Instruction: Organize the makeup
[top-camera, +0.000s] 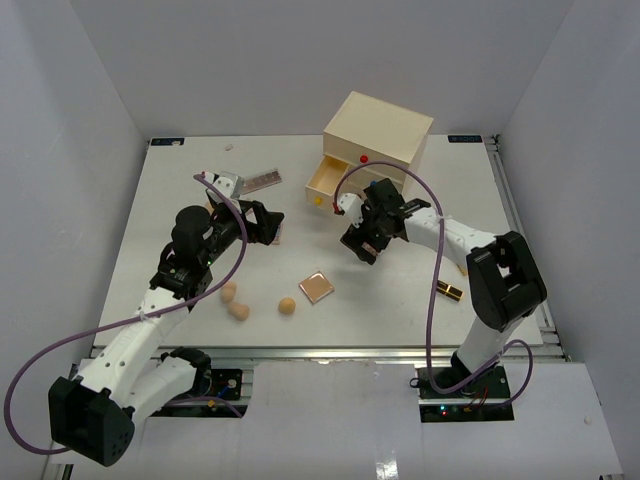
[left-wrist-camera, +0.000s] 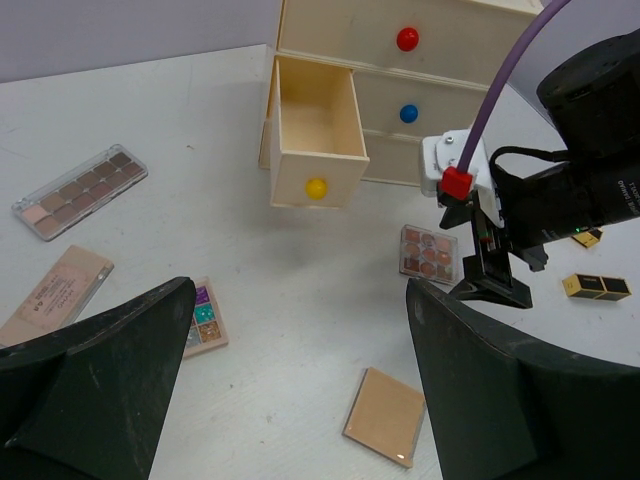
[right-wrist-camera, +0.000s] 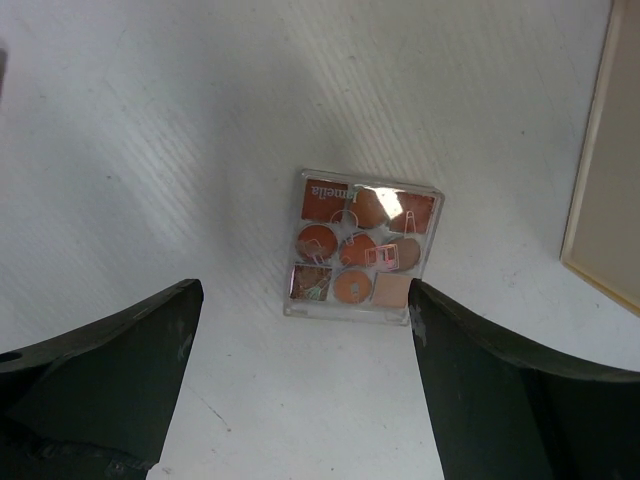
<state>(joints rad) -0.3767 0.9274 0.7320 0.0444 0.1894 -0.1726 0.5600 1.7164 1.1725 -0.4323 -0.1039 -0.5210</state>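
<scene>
From above, the white counter (top-camera: 150, 230) carries three tan egg-shaped sponges (top-camera: 239, 310), one square peach compact (top-camera: 316, 286) and one long palette (top-camera: 265, 179); a cream chest (top-camera: 378, 130) stands at the back, its yellow-knobbed drawer (top-camera: 325, 180) pulled out. Both arms reach forward with bent elbows, and the left claw (top-camera: 268, 225), held nearly level, and right claw (top-camera: 362, 248), pointing down, are over mid-counter, well apart. In the left wrist view, the left claw's two dark wedge fingers (left-wrist-camera: 100, 390) are spread wide with nothing between them. Beyond them lie a flat peach pack (left-wrist-camera: 55, 295), a small bright palette (left-wrist-camera: 203, 315) half hidden by one finger, a glossy nine-pan palette (left-wrist-camera: 429, 252) under the right claw, and two black-and-gold lipstick tubes (left-wrist-camera: 597, 287). The chest shows three round knobs (left-wrist-camera: 407, 39): red, blue and yellow. In the right wrist view, the right claw's fingers are equally wide and grip nothing. The clear square nine-pan palette lies flat on the counter between them, near the drawer's edge.
</scene>
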